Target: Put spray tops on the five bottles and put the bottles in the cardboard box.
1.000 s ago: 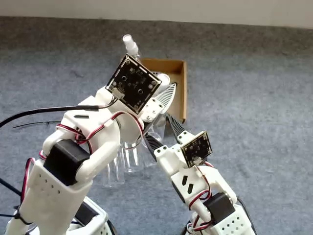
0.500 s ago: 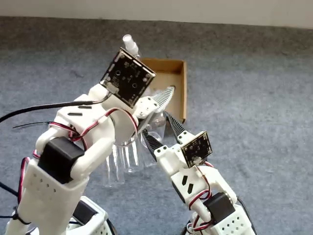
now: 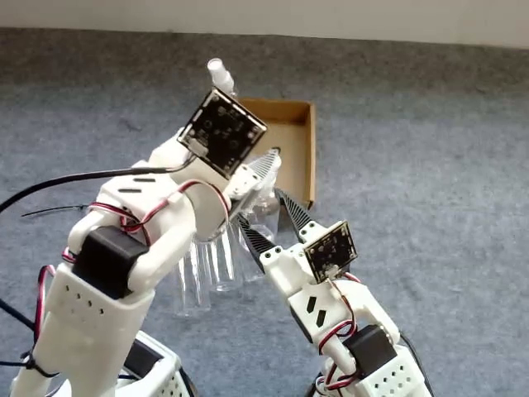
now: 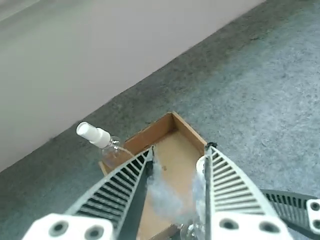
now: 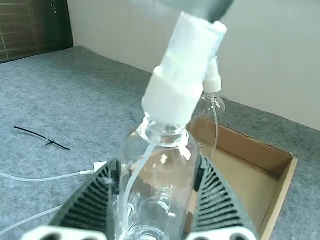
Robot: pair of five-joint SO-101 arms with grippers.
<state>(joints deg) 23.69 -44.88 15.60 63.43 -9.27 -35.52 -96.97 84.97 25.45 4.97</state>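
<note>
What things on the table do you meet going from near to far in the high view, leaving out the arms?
Clear bottles → box → capped bottle

Grey carpet floor [image 3: 430, 165], pale plain wall [image 3: 331, 15] behind, dark slatted blind [image 5: 30, 25] at one corner

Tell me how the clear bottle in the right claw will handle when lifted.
The bottle looks clear and empty bar a thin tube, so probably light. Its smooth round wall may slip or twist in the right claw. The spray top sits squarely on the neck, so it is likely seated and should stay on when lifted.
</note>
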